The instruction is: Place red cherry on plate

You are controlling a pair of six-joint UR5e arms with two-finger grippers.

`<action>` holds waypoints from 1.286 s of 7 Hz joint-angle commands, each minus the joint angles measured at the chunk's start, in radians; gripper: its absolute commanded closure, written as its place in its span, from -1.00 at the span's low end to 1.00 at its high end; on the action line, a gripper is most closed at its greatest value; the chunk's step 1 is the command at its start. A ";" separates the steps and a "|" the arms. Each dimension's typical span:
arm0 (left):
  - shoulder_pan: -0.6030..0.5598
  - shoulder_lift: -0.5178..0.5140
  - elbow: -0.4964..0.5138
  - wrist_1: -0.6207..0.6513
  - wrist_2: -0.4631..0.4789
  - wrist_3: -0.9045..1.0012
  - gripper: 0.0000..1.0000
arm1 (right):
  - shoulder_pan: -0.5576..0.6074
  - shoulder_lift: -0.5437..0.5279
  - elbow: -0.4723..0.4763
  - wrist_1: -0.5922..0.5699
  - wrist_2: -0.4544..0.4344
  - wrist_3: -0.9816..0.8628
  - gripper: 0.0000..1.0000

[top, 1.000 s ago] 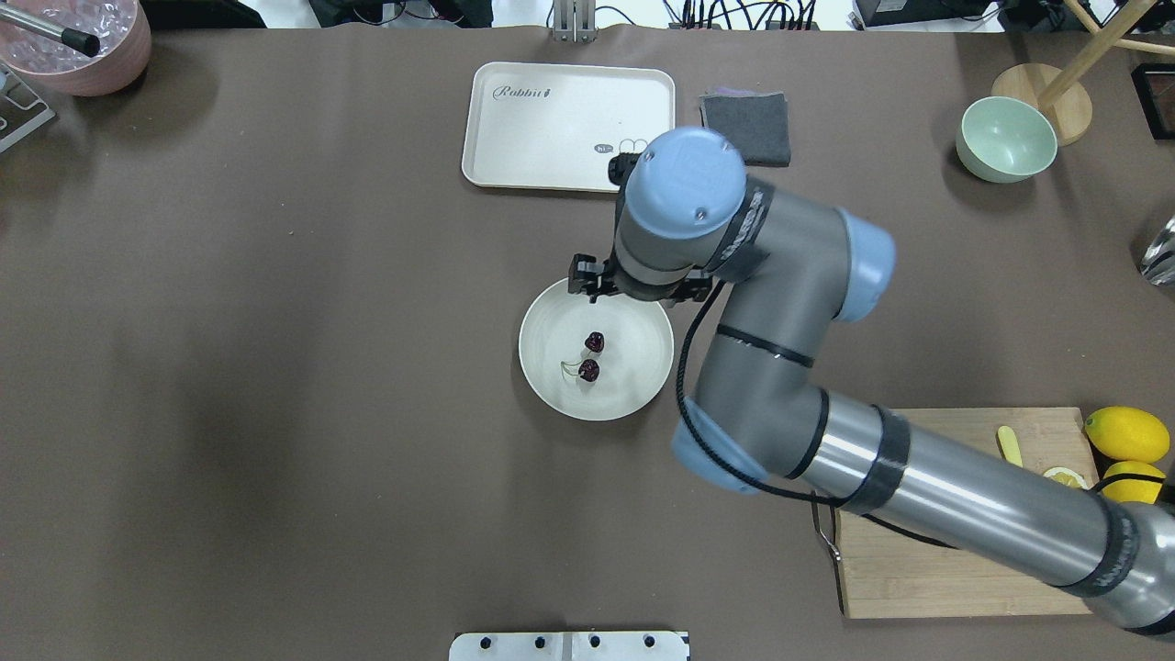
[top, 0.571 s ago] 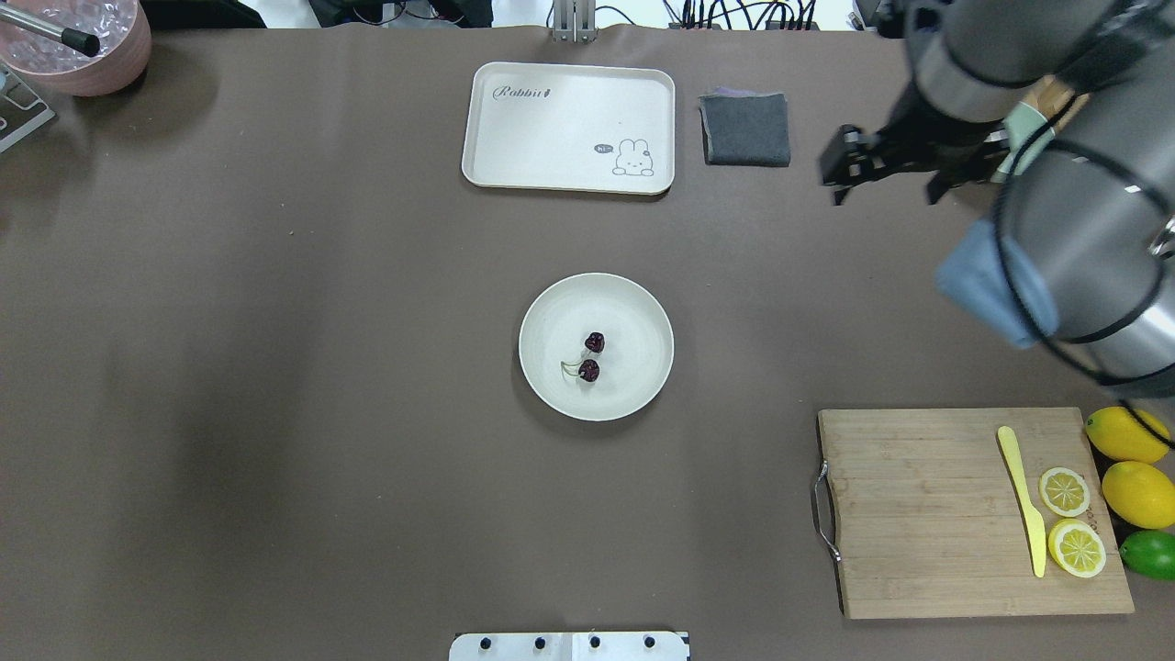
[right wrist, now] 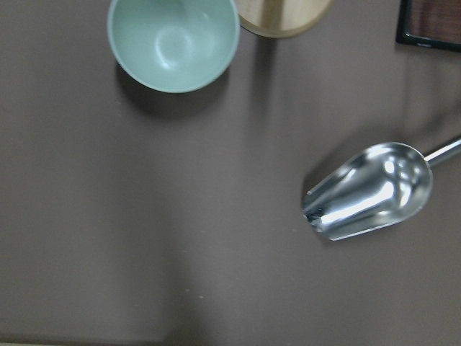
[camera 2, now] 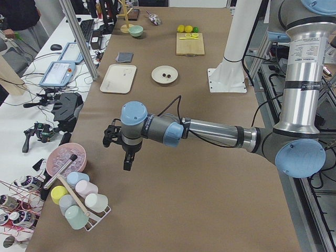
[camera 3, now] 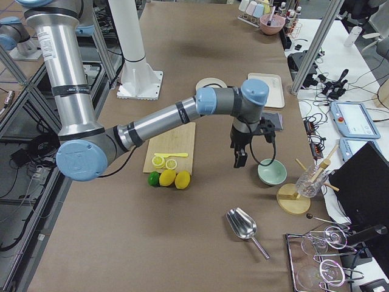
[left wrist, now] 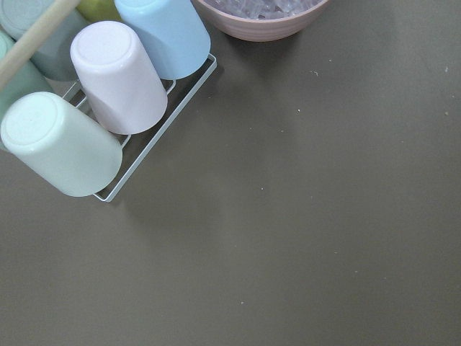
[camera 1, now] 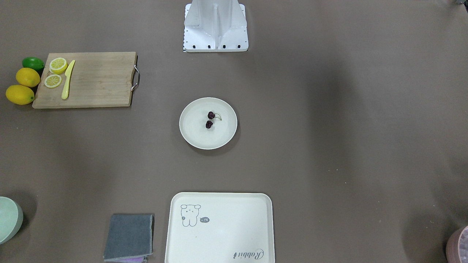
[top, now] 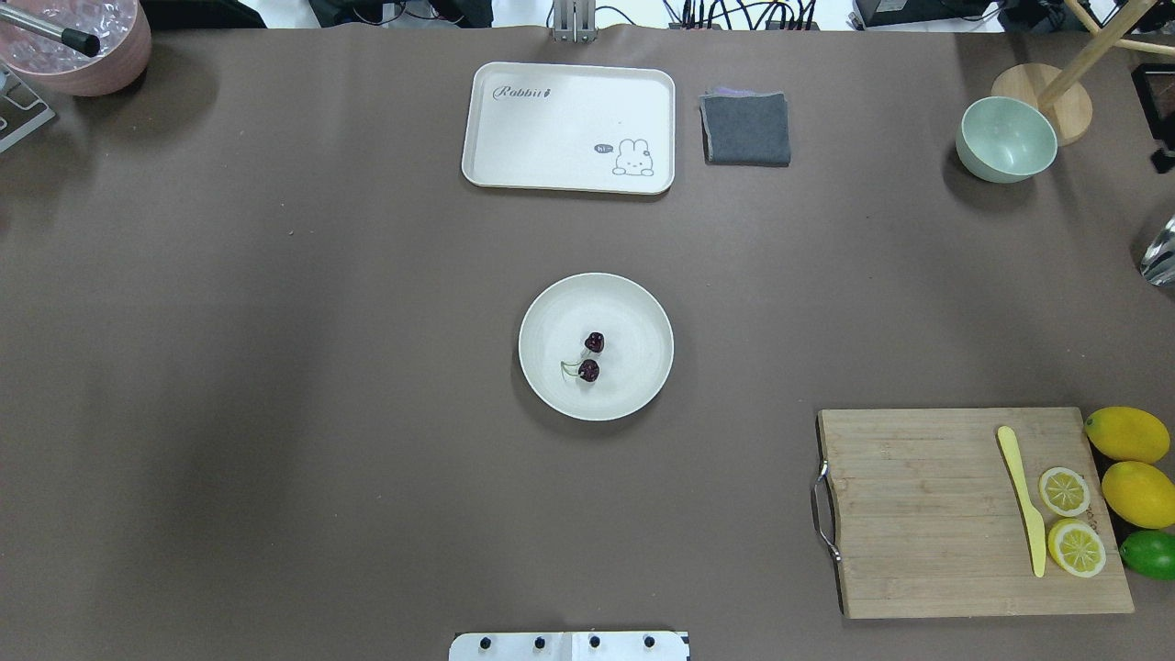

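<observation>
The red cherry (top: 590,356), a pair of dark maroon fruits on thin green stems, lies inside the round cream plate (top: 633,312) at the table's middle, with nothing holding it. The front view shows the same cherry (camera 1: 210,119) on the plate (camera 1: 193,133). Neither arm appears in the overhead or front view. My left gripper (camera 2: 127,161) hangs over the table's left end near a cup rack. My right gripper (camera 3: 238,160) hangs beside the green bowl at the right end. Both show only in side views, and both are open.
A cream tray (top: 569,127) and a grey cloth (top: 745,128) lie at the far edge, with a green bowl (top: 1006,140) to the right. A cutting board (top: 918,514) with knife, lemon slices and lemons sits at front right. A metal scoop (right wrist: 371,191) lies under the right wrist.
My right arm has swung away from above the plate to the right and left the overhead view. The cherry stays on the plate where it lay.
</observation>
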 commanded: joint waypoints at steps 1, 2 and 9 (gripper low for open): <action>-0.003 0.007 0.006 0.011 0.005 0.010 -0.96 | 0.138 -0.090 -0.218 0.168 0.082 -0.200 -1.00; -0.003 0.009 0.011 0.013 0.005 0.010 -0.96 | 0.152 -0.101 -0.258 0.268 0.081 -0.184 -1.00; -0.018 0.063 0.005 0.008 0.005 0.008 -0.96 | 0.146 -0.098 -0.223 0.281 0.082 -0.005 -1.00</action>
